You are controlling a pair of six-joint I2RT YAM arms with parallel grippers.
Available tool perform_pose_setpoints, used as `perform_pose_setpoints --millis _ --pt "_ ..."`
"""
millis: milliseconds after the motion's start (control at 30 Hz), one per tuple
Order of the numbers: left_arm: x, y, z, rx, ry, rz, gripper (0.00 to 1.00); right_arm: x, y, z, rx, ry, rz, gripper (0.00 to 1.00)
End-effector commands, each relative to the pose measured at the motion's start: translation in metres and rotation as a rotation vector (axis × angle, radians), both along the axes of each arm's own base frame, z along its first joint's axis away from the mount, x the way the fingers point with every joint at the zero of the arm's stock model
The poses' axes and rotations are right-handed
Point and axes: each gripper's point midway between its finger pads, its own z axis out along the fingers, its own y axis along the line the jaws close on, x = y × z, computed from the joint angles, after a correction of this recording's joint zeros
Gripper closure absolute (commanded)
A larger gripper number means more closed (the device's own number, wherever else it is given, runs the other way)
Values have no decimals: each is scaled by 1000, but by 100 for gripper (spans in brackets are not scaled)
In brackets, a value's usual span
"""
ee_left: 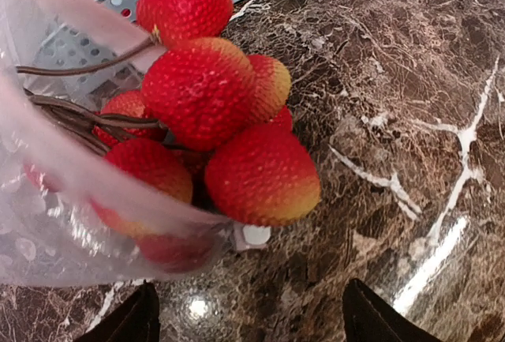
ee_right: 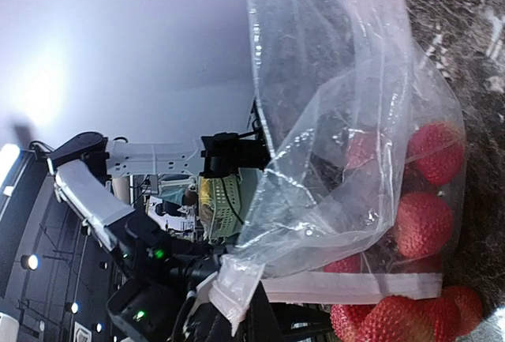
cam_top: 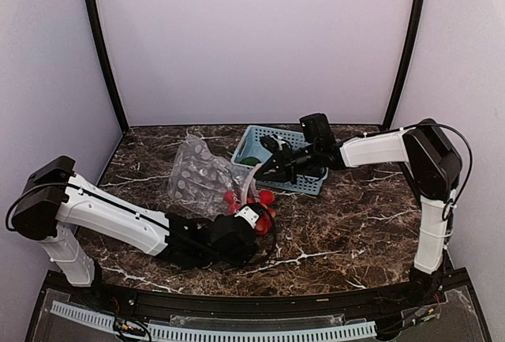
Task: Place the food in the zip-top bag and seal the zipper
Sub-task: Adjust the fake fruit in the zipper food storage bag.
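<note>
Cluster [ee_left: 213,121]: straight ahead of my left pincer [ee_left: 251,317], halfway into the bag [cam_top: 193,172] mouth. Left pincer released, empty; right pincer [cam_top: 262,171] clenched on the bag's upper lip.

Counts, as seen:

- One dark marble table [cam_top: 355,223].
- One clear dotted plastic zip-top bag [cam_top: 197,172], left of centre. We count one pale press-seal strip [ee_right: 347,287] along its mouth.
- One cluster of red-yellow bumpy toy balls [ee_left: 229,121] at the bag's near right edge. We make out seven balls in the left wrist view; more may be hidden behind.
- One light blue lattice plastic basket [cam_top: 260,138], far centre. One green toy piece [cam_top: 251,160] shows inside it; we cannot tell the rest.
- Two white-and-black robot arms: left arm [cam_top: 110,216], right arm [cam_top: 379,148].
</note>
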Motion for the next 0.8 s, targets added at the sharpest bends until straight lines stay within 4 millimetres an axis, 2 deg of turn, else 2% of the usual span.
perform_pose_setpoints --millis 0,33,167,300,400,500,533,600,700,733,767 --pt "9 -19 8 56 -23 1 23 8 -10 -53 -121 -34 -57 100" --pt "8 -17 1 94 -13 0 23 10 -12 -61 -141 -36 -66 100" --pt "6 -14 0 135 3 -13 23 17 -19 -83 -203 -50 -89 100" --pt "7 10 7 152 14 37 25 27 -23 -91 -266 -118 -105 100" --pt "7 28 18 79 63 91 26 30 -26 -95 -297 -157 -111 100" --pt "7 42 11 -69 193 194 24 28 -28 -101 -305 -138 -107 100" --pt "9 34 19 -158 216 191 24 27 -28 -102 -303 -130 -103 100" --pt "7 26 20 -220 237 170 21 27 -28 -103 -300 -124 -102 100" --pt "9 17 11 -135 237 137 20 29 -26 -103 -296 -113 -101 100" --pt "12 10 15 -131 232 126 20 29 -25 -103 -291 -106 -99 100" --pt "12 10 7 -91 234 124 20 28 -25 -102 -285 -96 -98 100"
